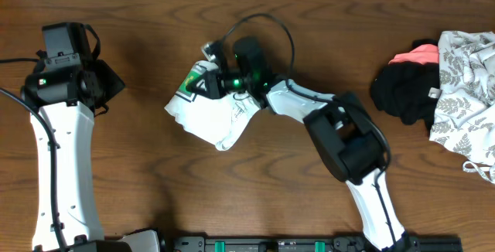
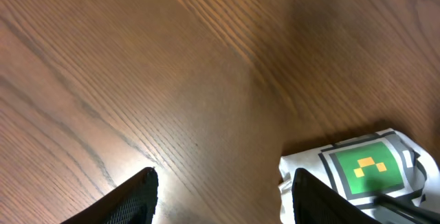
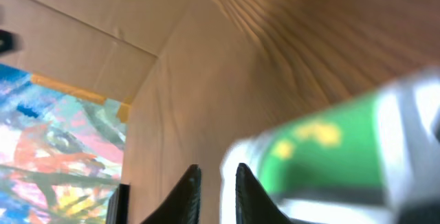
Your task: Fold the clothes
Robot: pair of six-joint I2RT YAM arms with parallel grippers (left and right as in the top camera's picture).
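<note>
The clothes (image 1: 210, 113) are a white T-shirt folded into a small bundle at the table's middle, green square print (image 1: 188, 84) on top. My right gripper (image 1: 204, 76) hovers over the bundle's far left corner, by the print. In the right wrist view its fingertips (image 3: 216, 183) stand a narrow gap apart, the blurred white cloth and green print (image 3: 323, 148) just to their right, nothing pinched between them. My left gripper (image 1: 114, 82) sits well left of the bundle. It is part open (image 2: 223, 200) over bare wood, the T-shirt (image 2: 364, 165) beside its right finger (image 2: 313, 200).
A pile of other garments lies at the right edge: black fabric (image 1: 402, 90), a coral piece (image 1: 418, 53) and a white leaf-patterned cloth (image 1: 464, 82). The right wrist view shows a cardboard wall (image 3: 89, 38) and a colourful picture (image 3: 55, 148) beyond the table.
</note>
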